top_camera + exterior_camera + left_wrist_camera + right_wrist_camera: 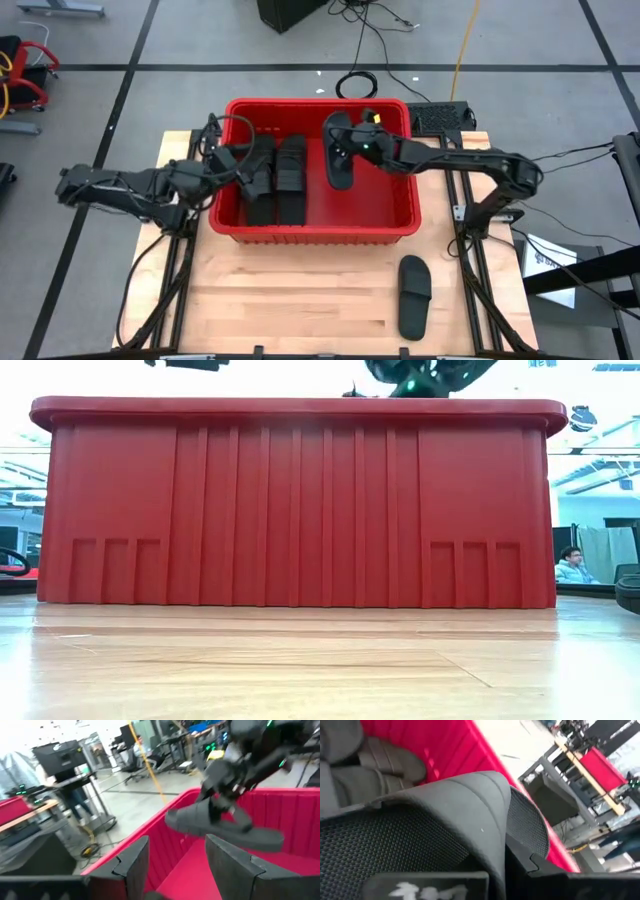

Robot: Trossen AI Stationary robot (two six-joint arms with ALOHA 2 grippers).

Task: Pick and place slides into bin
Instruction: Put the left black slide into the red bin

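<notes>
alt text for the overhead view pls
The right pincer holds a black sandal over a red bin containing more sandals. The left pincer is above the bin's left side; another sandal lies on the wooden table.

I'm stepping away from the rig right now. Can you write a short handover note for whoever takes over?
Right hand: shut on a slide, held above the bin, not yet released.
Left hand: open, empty, over the bin's left side.
Done: slides stacked in the bin; the exact count cannot be told.
Left: drop the held slide, then fetch the last slide lying on the table in front of the bin, toward the right.
</notes>
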